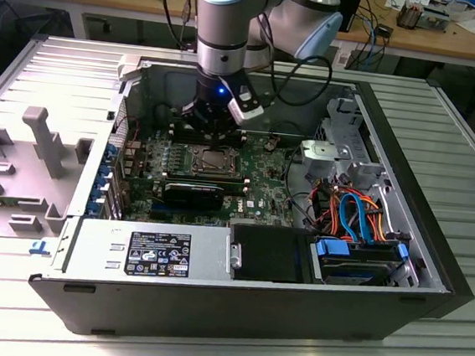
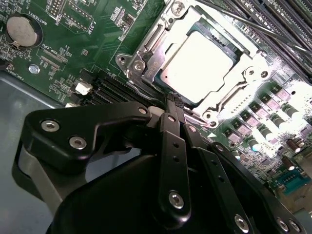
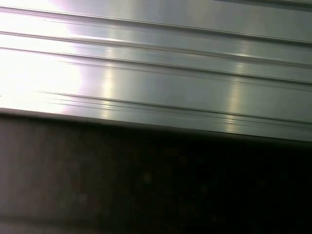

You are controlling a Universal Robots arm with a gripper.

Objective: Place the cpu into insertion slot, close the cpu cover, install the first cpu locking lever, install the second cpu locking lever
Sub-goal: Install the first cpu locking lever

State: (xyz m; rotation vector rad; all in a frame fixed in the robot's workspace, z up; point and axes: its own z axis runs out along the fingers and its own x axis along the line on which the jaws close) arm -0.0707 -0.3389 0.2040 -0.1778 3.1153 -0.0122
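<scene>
Fingers (image 2: 171, 105) pressed together, tips down at socket edge, possibly on a thin locking lever; contact not resolved. Cpu (image 2: 197, 61) seated in insertion slot (image 2: 146, 58), just beyond fingertips, cpu cover (image 2: 222, 100) shut flat around it. Positioned inside open computer case (image 1: 430, 272), over green motherboard (image 1: 262, 189), case on ribbed table (image 1: 467, 150).

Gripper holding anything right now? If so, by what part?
Cannot tell. Gripper sits at the edge of the cpu cover, which lies closed over the cpu; its fingertips' grasp isn't clear.
</scene>
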